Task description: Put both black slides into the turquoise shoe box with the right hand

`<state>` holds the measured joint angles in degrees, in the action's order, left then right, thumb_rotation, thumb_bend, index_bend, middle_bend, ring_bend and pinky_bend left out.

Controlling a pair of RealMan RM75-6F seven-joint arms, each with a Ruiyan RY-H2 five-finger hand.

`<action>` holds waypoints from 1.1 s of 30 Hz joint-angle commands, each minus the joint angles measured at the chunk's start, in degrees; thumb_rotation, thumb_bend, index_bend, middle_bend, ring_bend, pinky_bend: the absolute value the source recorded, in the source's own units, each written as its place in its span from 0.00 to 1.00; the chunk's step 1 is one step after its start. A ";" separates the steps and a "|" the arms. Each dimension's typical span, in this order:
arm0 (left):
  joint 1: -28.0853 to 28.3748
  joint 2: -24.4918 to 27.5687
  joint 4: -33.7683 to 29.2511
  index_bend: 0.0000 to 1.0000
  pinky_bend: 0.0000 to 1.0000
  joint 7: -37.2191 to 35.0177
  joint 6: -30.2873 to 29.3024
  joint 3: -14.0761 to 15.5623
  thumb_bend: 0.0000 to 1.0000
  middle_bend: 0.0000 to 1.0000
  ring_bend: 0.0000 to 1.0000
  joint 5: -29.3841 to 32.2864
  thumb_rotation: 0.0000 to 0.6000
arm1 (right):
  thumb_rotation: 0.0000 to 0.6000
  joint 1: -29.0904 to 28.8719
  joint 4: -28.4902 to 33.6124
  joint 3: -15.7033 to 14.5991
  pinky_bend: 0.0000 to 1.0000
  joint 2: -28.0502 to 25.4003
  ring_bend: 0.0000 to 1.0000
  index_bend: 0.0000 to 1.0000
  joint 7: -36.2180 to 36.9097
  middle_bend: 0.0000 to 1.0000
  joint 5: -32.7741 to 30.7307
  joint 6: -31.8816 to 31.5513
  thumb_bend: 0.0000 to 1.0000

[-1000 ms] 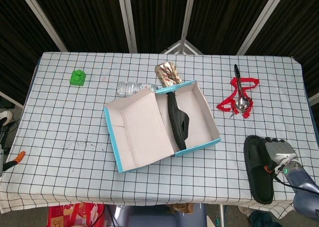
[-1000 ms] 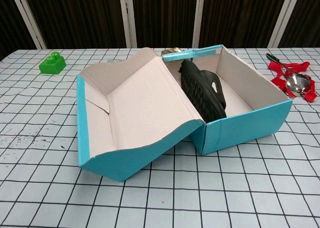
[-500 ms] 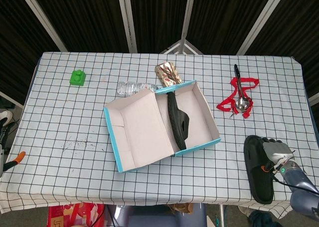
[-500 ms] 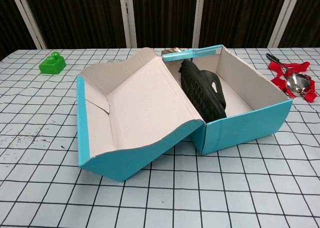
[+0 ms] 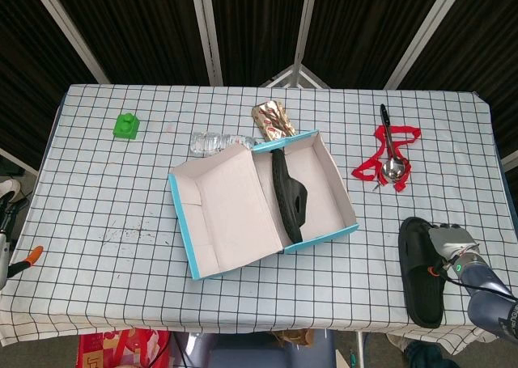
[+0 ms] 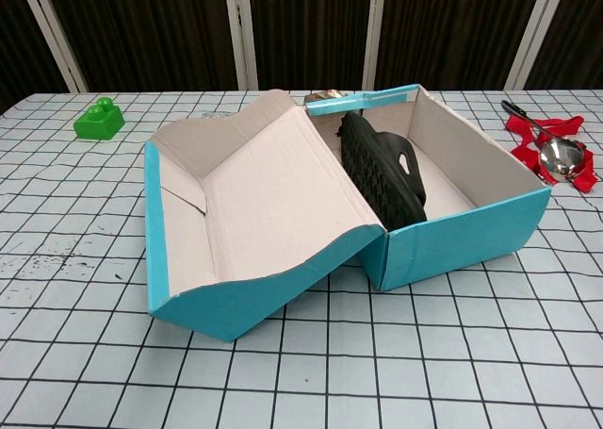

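Note:
The turquoise shoe box (image 5: 184, 222) (image 6: 452, 233) lies open mid-table, its lid folded out to the left. One black slide (image 5: 289, 194) (image 6: 382, 170) stands on its side inside, against the box's left wall. The second black slide (image 5: 419, 275) lies flat near the front right edge of the table. My right hand (image 5: 453, 245) is at that slide's right side, with its fingers still mostly open, not yet gripping it. The chest view shows neither that hand nor that slide. The head view shows my left hand at its far left edge.
A red strap with a metal spoon (image 5: 390, 159) (image 6: 556, 151) lies right of the box. Behind the box are a gold foil packet (image 5: 272, 120) and a clear plastic bottle (image 5: 212, 142). A green block (image 5: 126, 126) (image 6: 99, 118) sits far left.
My right hand has shifted slightly away from the table's front edge, and the outer slide has turned a little with it. The box and the slide inside it have not moved.

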<state>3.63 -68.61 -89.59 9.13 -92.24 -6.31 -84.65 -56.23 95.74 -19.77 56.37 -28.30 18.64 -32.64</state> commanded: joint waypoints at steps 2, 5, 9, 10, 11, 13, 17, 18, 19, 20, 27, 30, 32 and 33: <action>0.01 -0.01 -0.05 0.16 0.09 0.17 0.04 0.00 0.24 0.07 0.00 0.05 1.00 | 1.00 -4.52 0.43 -4.06 0.02 -0.06 0.01 0.03 -3.33 0.12 -4.46 1.57 0.31; 0.06 -0.06 -0.06 0.16 0.09 0.27 0.13 -0.02 0.24 0.07 0.00 0.13 1.00 | 1.00 -7.04 0.85 -6.09 0.02 0.14 0.01 0.03 -4.45 0.12 -7.17 2.39 0.31; 0.13 -0.15 -0.04 0.16 0.09 0.53 0.29 0.09 0.24 0.07 0.00 0.03 1.00 | 1.00 -9.66 0.85 -7.87 0.02 0.61 0.01 0.03 -4.59 0.12 -9.73 3.98 0.31; 0.12 -0.14 -0.09 0.16 0.09 0.58 0.25 0.13 0.24 0.07 0.00 -0.05 1.00 | 1.00 -10.27 0.62 -8.27 0.02 0.76 0.01 0.03 -4.34 0.12 -10.33 4.78 0.31; 0.10 -0.13 -0.11 0.16 0.09 0.61 0.21 0.14 0.24 0.07 0.00 -0.08 1.00 | 1.00 -10.66 0.44 -8.49 0.02 0.87 0.01 0.03 -4.09 0.12 -10.70 5.43 0.31; 0.04 -0.11 -0.18 0.16 0.09 0.69 0.03 0.11 0.24 0.07 0.00 -0.12 1.00 | 1.00 -11.57 -0.22 -9.02 0.02 1.14 0.01 0.03 -3.17 0.12 -11.28 7.24 0.31; -0.04 -0.07 -0.26 0.16 0.09 0.70 -0.13 0.05 0.24 0.07 0.00 -0.05 1.00 | 1.00 -12.29 -1.62 -9.61 0.02 1.85 0.01 0.03 -1.27 0.12 -11.10 9.42 0.31; -0.03 -0.06 -0.25 0.16 0.09 0.70 -0.09 0.07 0.24 0.07 0.00 -0.06 1.00 | 1.00 -12.36 -1.99 -9.73 0.02 2.15 0.01 0.03 -0.72 0.12 -10.83 9.69 0.31; -0.01 -0.06 -0.24 0.16 0.09 0.70 -0.05 0.07 0.24 0.07 0.00 -0.05 1.00 | 1.00 -12.41 -2.20 -9.81 0.02 2.32 0.01 0.03 -0.38 0.12 -10.61 9.79 0.31; 0.01 -0.07 -0.23 0.16 0.09 0.74 0.02 0.10 0.24 0.07 0.00 -0.05 1.00 | 1.00 -12.46 -2.45 -9.86 0.02 2.61 0.01 0.03 0.17 0.12 -10.26 9.92 0.31; 0.10 -0.16 -0.17 0.17 0.09 1.01 0.18 0.10 0.24 0.07 0.00 0.00 1.00 | 1.00 -12.63 -3.85 -9.78 0.02 3.21 0.01 0.03 3.37 0.12 -6.63 12.07 0.31; 0.06 -0.14 -0.11 0.17 0.09 1.02 0.10 0.05 0.24 0.07 0.00 0.09 1.00 | 1.00 -12.81 -5.40 -10.11 0.02 4.32 0.01 0.03 4.92 0.12 -6.08 12.74 0.31; 0.06 -0.12 -0.07 0.17 0.09 1.04 0.10 0.02 0.24 0.07 0.00 0.13 1.00 | 1.00 -12.85 -6.27 -10.42 0.02 5.12 0.01 0.03 6.04 0.12 -5.65 12.99 0.31; 0.06 -0.13 -0.05 0.17 0.09 1.06 0.10 0.01 0.24 0.07 0.00 0.13 1.00 | 1.00 -12.85 -6.71 -10.59 0.02 5.56 0.01 0.03 6.57 0.12 -5.43 13.09 0.31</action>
<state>3.69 -68.75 -89.63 10.20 -92.14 -6.30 -84.51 -68.99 90.65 -30.08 60.54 -23.27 12.35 -20.28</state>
